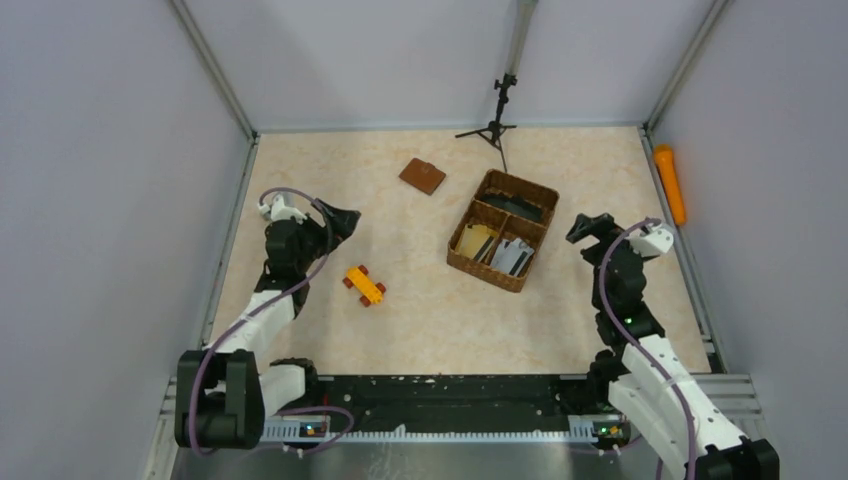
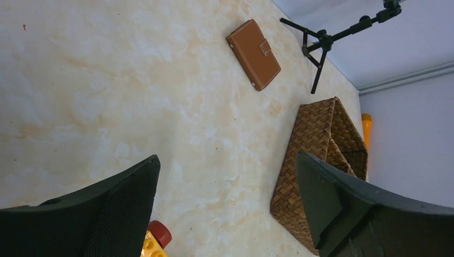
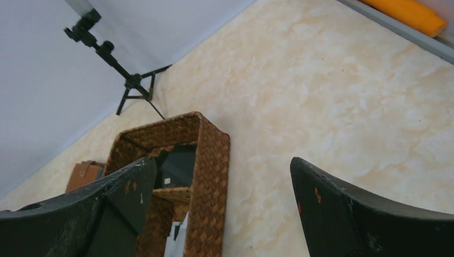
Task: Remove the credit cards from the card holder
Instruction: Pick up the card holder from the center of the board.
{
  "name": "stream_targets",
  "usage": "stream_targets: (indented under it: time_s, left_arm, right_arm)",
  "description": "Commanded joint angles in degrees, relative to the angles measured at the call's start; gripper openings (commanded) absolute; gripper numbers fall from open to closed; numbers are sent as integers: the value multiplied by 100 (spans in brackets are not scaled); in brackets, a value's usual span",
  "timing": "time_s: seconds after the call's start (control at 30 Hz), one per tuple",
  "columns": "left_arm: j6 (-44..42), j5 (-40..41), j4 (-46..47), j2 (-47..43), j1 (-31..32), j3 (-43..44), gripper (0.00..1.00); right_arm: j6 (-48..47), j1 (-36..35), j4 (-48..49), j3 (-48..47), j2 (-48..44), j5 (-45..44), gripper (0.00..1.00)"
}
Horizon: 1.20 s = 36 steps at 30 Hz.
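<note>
Left gripper (image 1: 338, 220) and right gripper (image 1: 592, 230) both spread wide, nothing in them. The wallet (image 1: 422, 176) lies shut at 11 o'clock from the basket (image 1: 485, 275), well apart. It looks light, flat, slick leather, so I'd pin one edge and lift the strap tab (image 2: 264, 47). Cards aren't visible.

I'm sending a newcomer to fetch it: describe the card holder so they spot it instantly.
Find the woven basket right of centre. Left of its far corner lies the card holder: small, flat, smooth brown leather with a strap tab, not woven.
</note>
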<state>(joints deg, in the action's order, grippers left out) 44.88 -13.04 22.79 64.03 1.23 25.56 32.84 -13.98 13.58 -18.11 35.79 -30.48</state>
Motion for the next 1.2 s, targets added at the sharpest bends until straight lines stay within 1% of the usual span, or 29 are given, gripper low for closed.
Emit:
stream_targets:
  time_s: [0.0,0.13,0.2,0.33,0.47,0.57,0.7,0.77,0.83,0.9,1.03,1.1,1.17]
  left_arm:
    - [-81,60,156,-249,13,0,99]
    - [-255,205,34,-227,75,95,99]
    - [-316,434,-398,-38,213,398,99]
    - [-582,1458,-1815,709,718,1640,99]
    - [-394,1841,-2516,1645,1096,2740,99]
    - [-6,1689,-2730,2414,1235,3435,96]
    - [589,896,-2591,3477,1270,4271,89]
    - [659,846,-2837,3999,1353,4906,88]
    - [469,1216,-3352,4527,1496,5692,89]
    - [65,1640,-3891,5005,1618,6587,90]
    - [-799,2085,-5132,6305,1656,8684,94]
    - [-1151,2136,-5430,6801,1661,9372,94]
    - [-1244,2156,-5490,7163,1654,9761,95]
  right_arm:
    - [171,15,-315,-354,117,133,99]
    - [139,14,-335,-371,150,124,99]
    - [141,16,-315,-382,206,204,99]
    - [167,18,-251,-421,398,449,99]
    - [207,14,-155,-399,574,513,99]
    - [245,16,-126,-389,664,464,99]
    - [276,13,3,-287,658,437,99]
    - [276,15,37,-270,655,461,99]
    - [281,12,66,-251,649,471,98]
    - [279,13,109,-223,648,472,98]
    - [284,17,195,-160,648,506,98]
    - [262,22,214,-166,636,530,98]
    - [240,13,219,-168,618,556,98]
